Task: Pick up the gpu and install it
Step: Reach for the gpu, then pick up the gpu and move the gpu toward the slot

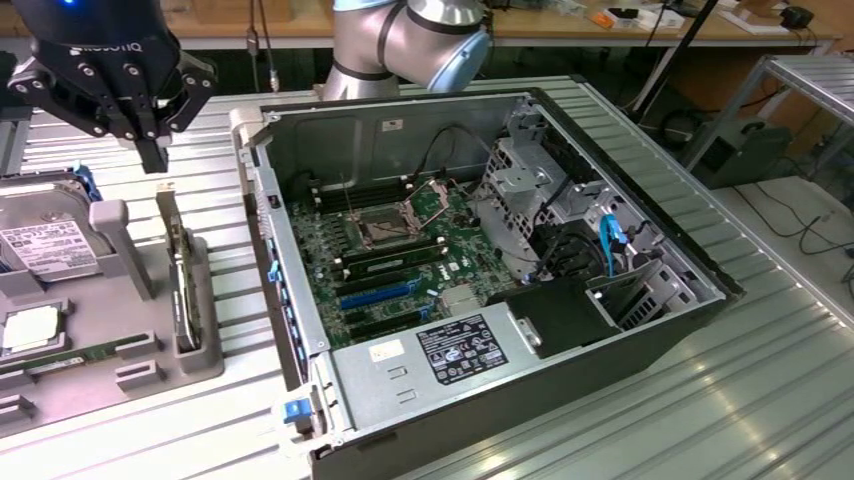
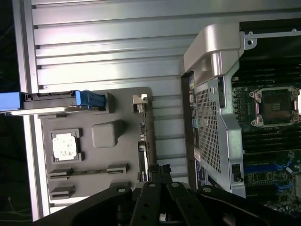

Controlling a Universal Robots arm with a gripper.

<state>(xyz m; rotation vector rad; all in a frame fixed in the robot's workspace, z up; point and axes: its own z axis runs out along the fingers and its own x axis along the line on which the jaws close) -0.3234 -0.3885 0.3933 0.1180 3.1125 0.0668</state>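
The gpu [image 1: 178, 270] stands on edge in a narrow slot of the grey parts tray [image 1: 147, 355], on the ribbed metal worktop [image 1: 747, 400] just beside the open computer case [image 1: 400, 400], at the exterior view's left. It has not been lifted. In the wrist view the gpu [image 2: 144, 141] reads as a slim strip along the tray's [image 2: 127, 99] edge nearest the case.

The pincer [image 1: 151, 150] hangs above the far end of the card, clear of it, clenched on nothing, with its 2 fingers pressed together. In the wrist view the pincer [image 2: 160, 169] sits roughly in line with the card's length.

Risks, as I judge them:
- With the fingers together, a descent would land them on the card's top edge instead of astride it, pressing the card into the tray.
- The tray slot looks snug, so a pull that is not straight up could bind the card or drag the tray along.
- The hard drive [image 1: 47, 250] stands in the same tray, so a sideways drift could knock it.
- A grip near 1 end may let the card tilt.
- Inside the case, the blue slot [image 1: 378, 295] on the motherboard [image 1: 387, 250] lies close to the case wall, so a tilted card could catch there.
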